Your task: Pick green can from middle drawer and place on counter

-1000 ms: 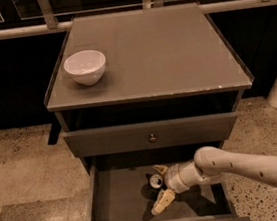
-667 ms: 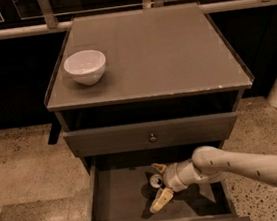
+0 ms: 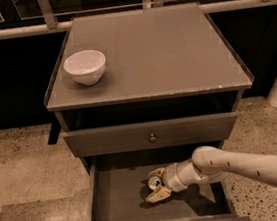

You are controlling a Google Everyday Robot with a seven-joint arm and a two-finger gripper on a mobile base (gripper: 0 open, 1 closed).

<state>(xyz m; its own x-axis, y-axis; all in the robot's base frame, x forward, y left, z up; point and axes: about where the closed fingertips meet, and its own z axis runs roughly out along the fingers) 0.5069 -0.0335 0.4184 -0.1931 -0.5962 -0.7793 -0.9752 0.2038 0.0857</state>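
The middle drawer is pulled open below the counter, showing its flat grey floor. The green can stands in the drawer near the middle, its silver top facing up. My gripper reaches in from the right and its two pale fingers sit on either side of the can. The can's dark body is mostly hidden by the fingers.
A white bowl stands on the counter's left side. A shut drawer front with a small round knob is above the open drawer. My white arm crosses the drawer's right side. Speckled floor lies left and right.
The gripper has shifted slightly left around the can. The can, the drawer and the bowl have not moved.
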